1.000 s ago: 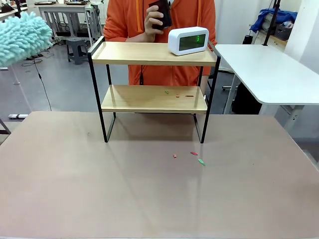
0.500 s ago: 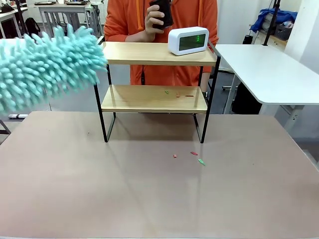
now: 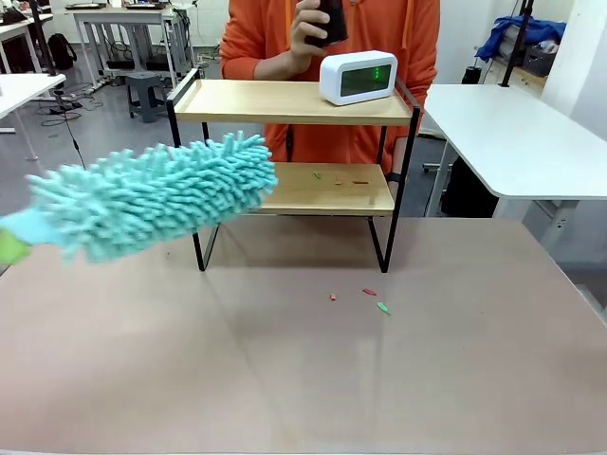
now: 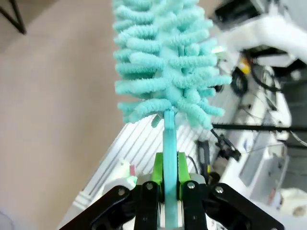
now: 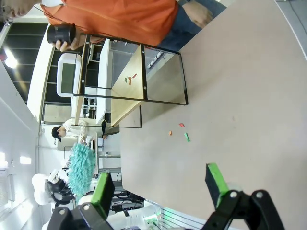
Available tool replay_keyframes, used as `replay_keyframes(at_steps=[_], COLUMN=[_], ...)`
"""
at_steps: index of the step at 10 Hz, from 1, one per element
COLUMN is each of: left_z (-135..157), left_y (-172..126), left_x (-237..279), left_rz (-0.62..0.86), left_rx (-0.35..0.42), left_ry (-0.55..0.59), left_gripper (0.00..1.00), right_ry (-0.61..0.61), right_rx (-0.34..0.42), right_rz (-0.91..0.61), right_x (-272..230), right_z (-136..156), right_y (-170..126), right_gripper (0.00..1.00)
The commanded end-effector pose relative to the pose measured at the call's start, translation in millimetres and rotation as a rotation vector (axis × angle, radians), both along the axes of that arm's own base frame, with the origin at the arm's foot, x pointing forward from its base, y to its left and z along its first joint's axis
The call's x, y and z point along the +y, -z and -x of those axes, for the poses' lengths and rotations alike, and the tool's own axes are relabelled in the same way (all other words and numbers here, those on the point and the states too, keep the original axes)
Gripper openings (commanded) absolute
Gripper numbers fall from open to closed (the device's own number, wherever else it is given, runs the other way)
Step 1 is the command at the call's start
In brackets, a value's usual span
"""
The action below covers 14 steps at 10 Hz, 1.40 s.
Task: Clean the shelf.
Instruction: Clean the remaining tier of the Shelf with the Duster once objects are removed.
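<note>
At the left, the left claw (image 4: 169, 168) is clamped tight on the thin teal plastic handle of a fluffy teal microfibre duster (image 3: 152, 199), the handle pinched between its green pads. The duster's head slants up and to the right above the left part of the large beige desk (image 3: 285, 379). Its tip lies in front of the left end of the lower board of the shelf (image 3: 275, 101); whether it touches that board cannot be told.

The shelf, two light wooden boards in a thin black metal frame, stands at the middle of the desk's far edge. Small red and green scraps (image 3: 339, 177) lie toward the right of its lower board. A white rounded digital clock (image 3: 358, 77) sits at the right end of the top board.

Behind the shelf a person in an orange top holds a dark object (image 3: 332, 19) in one hand (image 3: 311, 27). More red and green scraps (image 3: 370, 299) lie on the desk in front of the shelf's right legs.

The right claw (image 5: 159, 183) is spread wide and holds nothing.
</note>
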State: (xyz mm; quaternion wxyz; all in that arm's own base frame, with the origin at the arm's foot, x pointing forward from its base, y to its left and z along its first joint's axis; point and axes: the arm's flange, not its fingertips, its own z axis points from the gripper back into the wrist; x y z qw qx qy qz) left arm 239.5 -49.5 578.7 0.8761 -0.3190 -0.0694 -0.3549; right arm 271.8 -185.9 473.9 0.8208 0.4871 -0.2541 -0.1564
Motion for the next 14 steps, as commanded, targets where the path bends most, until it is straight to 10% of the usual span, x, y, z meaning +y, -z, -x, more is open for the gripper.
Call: replay_keyframes(at_steps=[1,3,4,10,14], left_z=[-16,-46,-22,-26,-80], left_y=[17,38,21,30,37], left_x=[-40,-67,-39,-48,-87], left_rz=[-0.004,-0.018,-0.016,-0.023,-0.056], left_rx=[-0.07,-0.049,-0.054,-0.031,-0.075], left_ry=[-0.152,-0.315,-0.152,-0.159,-0.355], left_gripper=[0.13,0.13,0.13,0.13,0.13], right_ry=[-0.001,-0.001,-0.001,-0.001,-0.001], right_rx=[-0.042,-0.042,-0.042,-0.042,-0.042], right_rz=[-0.009,-0.009,-0.009,-0.009,-0.009], right_x=[1,1,1,1,1], right_z=[-3,-3,-3,-3,-3], right_y=[1,1,1,1,1], right_gripper=[1.0,1.0,1.0,1.0,1.0])
